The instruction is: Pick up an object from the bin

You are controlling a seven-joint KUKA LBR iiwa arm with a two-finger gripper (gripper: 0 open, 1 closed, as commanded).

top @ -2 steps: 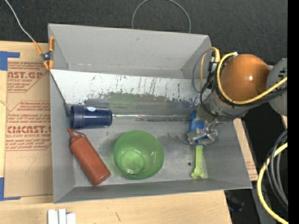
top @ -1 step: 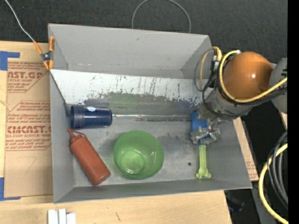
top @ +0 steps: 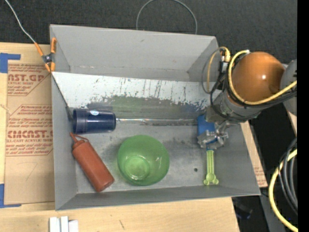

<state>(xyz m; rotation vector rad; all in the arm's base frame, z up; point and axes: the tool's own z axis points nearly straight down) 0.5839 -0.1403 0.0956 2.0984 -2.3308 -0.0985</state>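
My gripper hangs low at the bin's right side, close to the right wall. Its tip is at the top end of a light green plastic stick, which lies flat on the bin floor and points toward the front wall. Whether the tip touches the stick I cannot tell. A small blue thing sits tight against the gripper's upper left side, partly hidden by it.
A translucent green bowl stands upright at the front middle. A red squeeze bottle lies slanted along the left wall. A dark blue cup lies on its side at the back left.
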